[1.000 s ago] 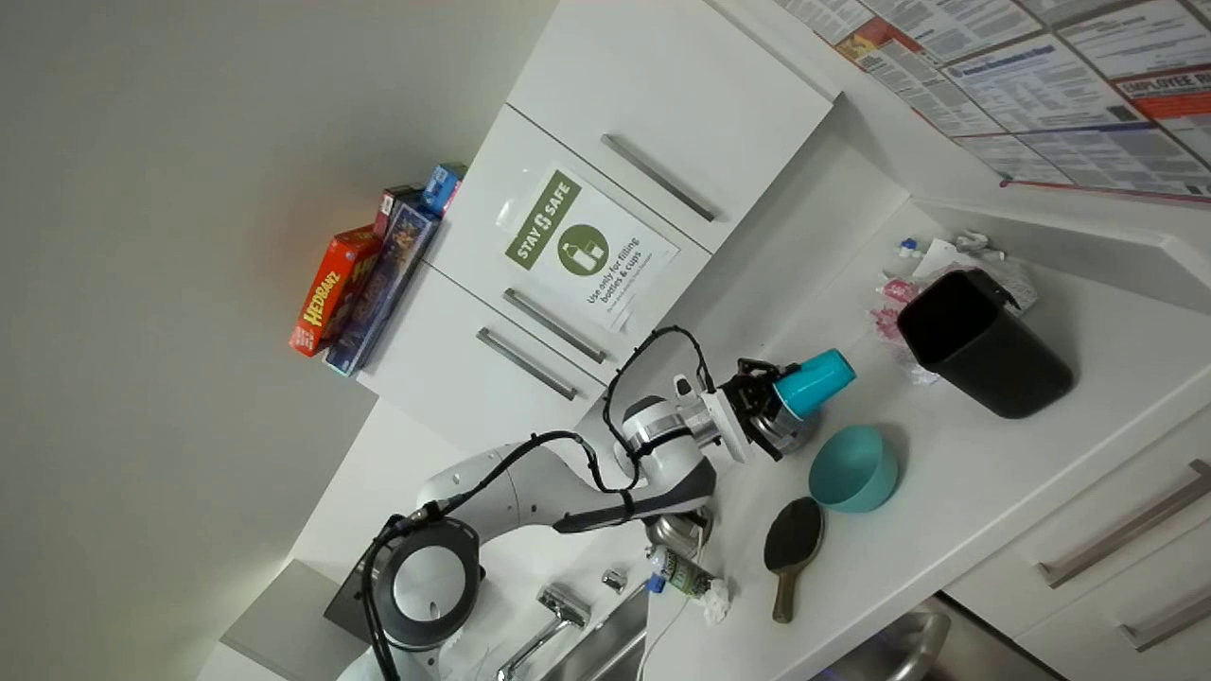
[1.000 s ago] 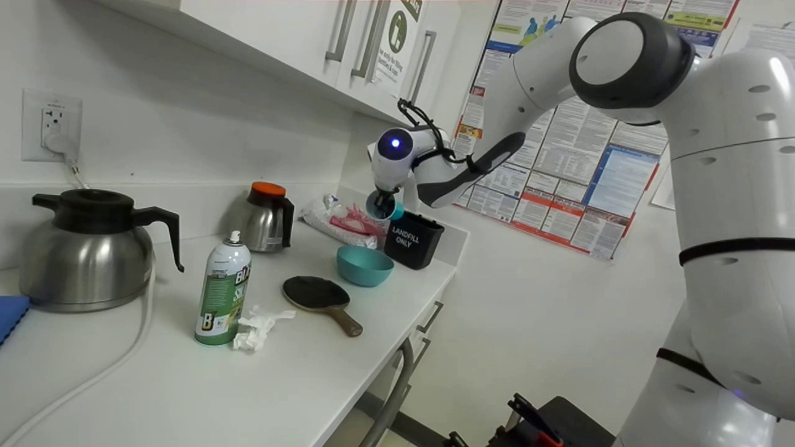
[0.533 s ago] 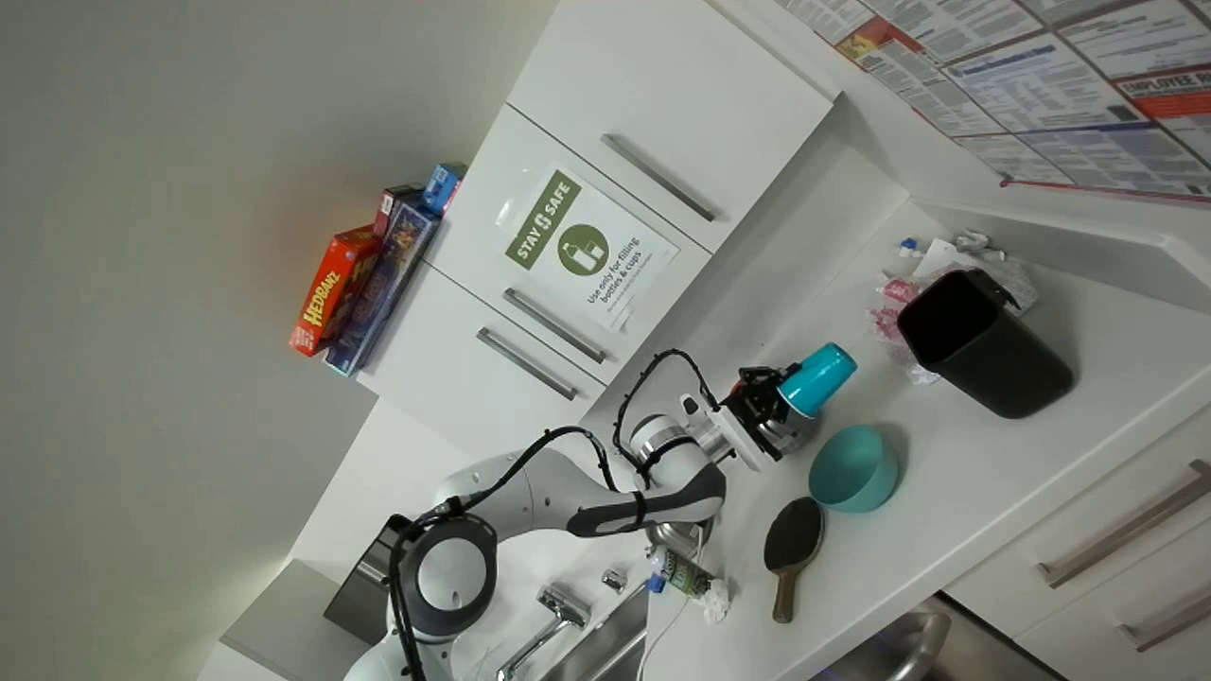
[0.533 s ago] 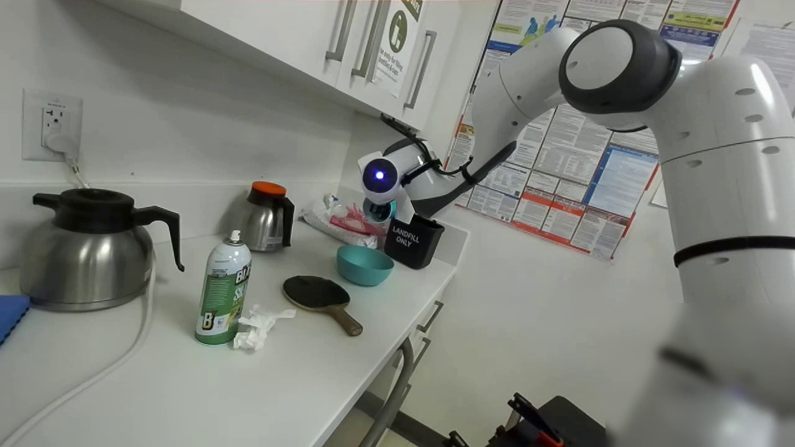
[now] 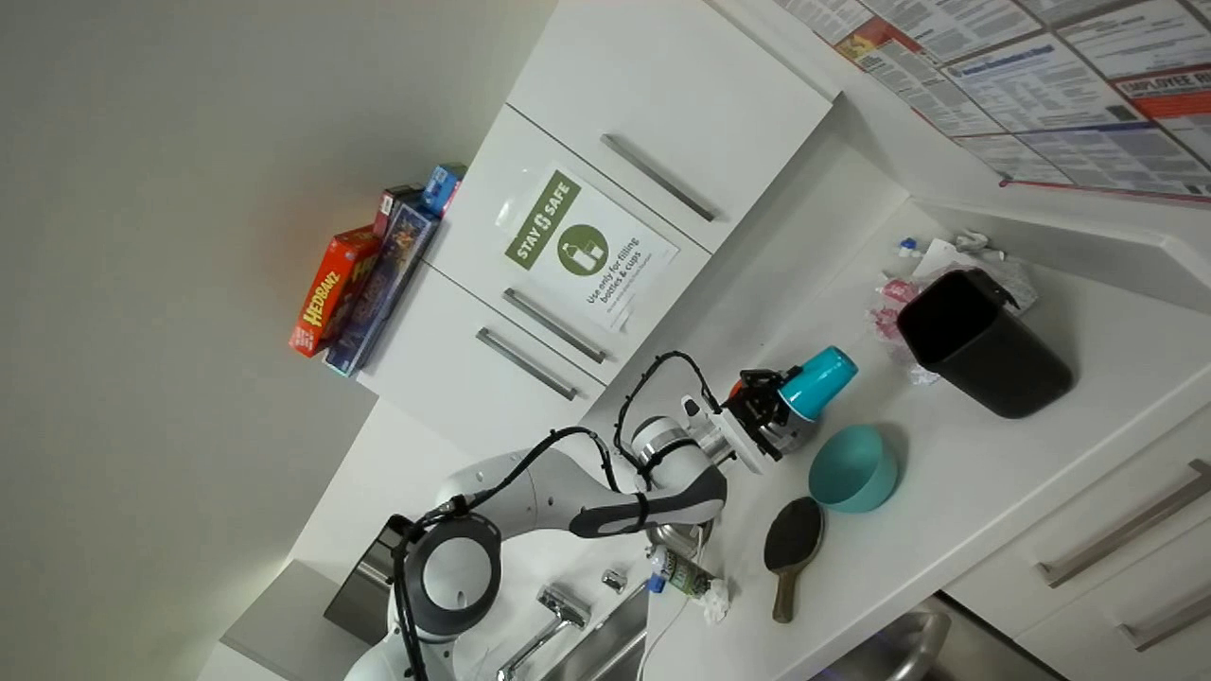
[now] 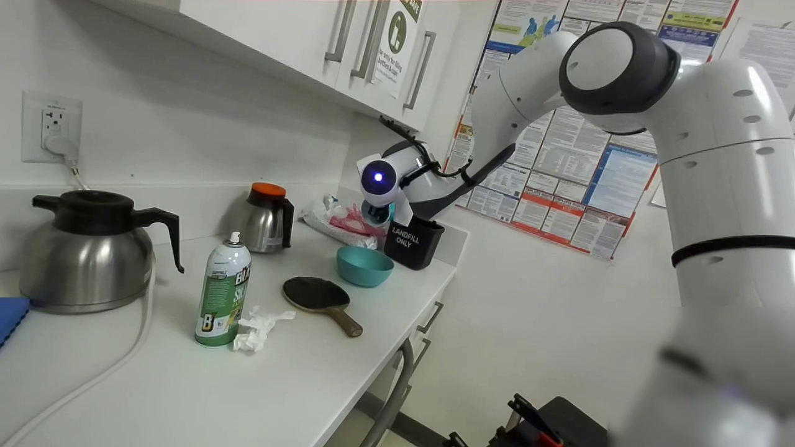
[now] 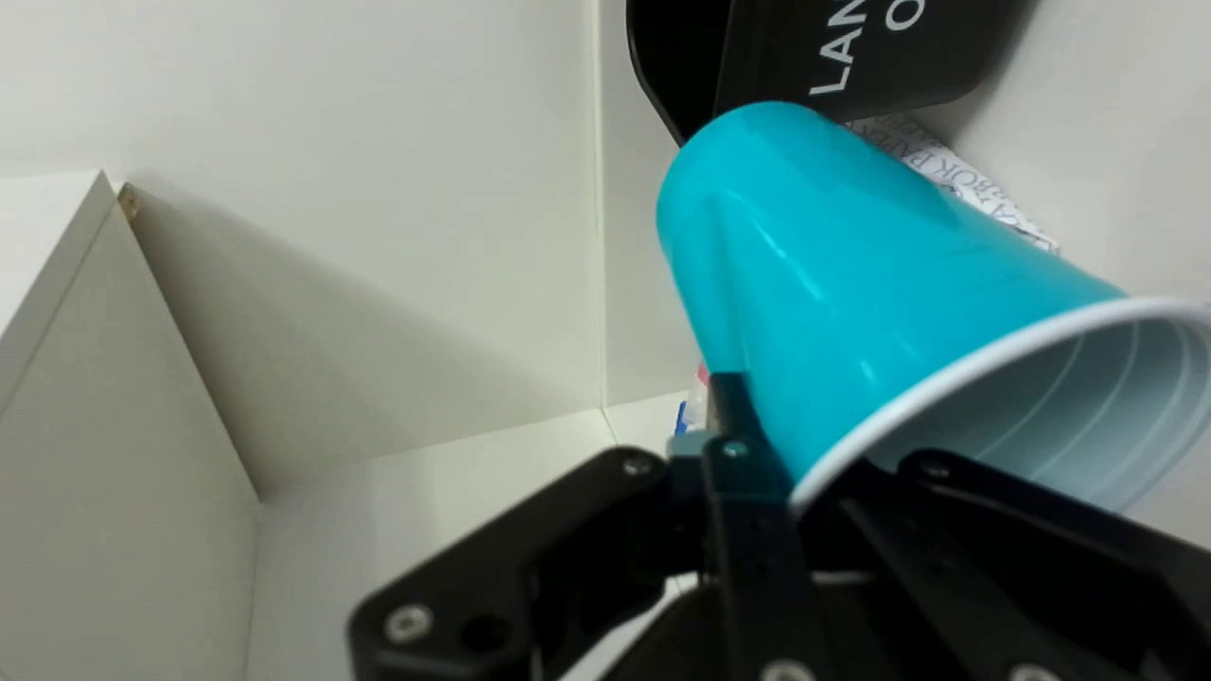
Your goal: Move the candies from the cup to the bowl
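In the wrist view, your tool (image 7: 790, 463) pinches a tipped blue plastic cup (image 7: 870, 274) by its side. In an exterior view, it hangs near the teal bowl (image 5: 856, 473). In an exterior view, that bowl sits on your desk (image 6: 248, 397) near the black landfill bin (image 6: 413, 242).

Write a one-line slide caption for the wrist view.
End effector grips a tilted blue cup near its rim, black bin beyond.
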You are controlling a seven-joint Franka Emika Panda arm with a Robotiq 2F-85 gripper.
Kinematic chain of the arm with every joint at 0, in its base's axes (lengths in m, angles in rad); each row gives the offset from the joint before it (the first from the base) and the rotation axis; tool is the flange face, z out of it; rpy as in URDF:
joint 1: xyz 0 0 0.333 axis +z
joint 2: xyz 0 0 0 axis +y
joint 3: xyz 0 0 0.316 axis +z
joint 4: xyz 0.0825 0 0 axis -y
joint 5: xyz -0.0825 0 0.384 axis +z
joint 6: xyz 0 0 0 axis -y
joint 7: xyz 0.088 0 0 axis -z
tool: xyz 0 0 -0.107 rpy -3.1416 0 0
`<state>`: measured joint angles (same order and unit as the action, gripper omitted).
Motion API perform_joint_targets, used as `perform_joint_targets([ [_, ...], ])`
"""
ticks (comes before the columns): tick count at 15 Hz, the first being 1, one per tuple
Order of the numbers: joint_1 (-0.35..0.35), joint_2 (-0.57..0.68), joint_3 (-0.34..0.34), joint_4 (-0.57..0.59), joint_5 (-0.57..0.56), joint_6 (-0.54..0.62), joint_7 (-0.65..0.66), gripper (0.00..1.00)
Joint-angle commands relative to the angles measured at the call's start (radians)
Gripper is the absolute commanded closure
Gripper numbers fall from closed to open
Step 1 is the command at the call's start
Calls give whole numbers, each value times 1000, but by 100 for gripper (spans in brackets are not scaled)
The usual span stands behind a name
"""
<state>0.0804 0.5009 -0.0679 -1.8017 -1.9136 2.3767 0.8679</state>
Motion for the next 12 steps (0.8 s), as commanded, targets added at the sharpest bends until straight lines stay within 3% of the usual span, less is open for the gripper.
perform_joint_targets([
  [1,-26,8,56,-11,-55,-58,13,99],
  [12,-9,49,116,-119,-169,-291,12,99],
])
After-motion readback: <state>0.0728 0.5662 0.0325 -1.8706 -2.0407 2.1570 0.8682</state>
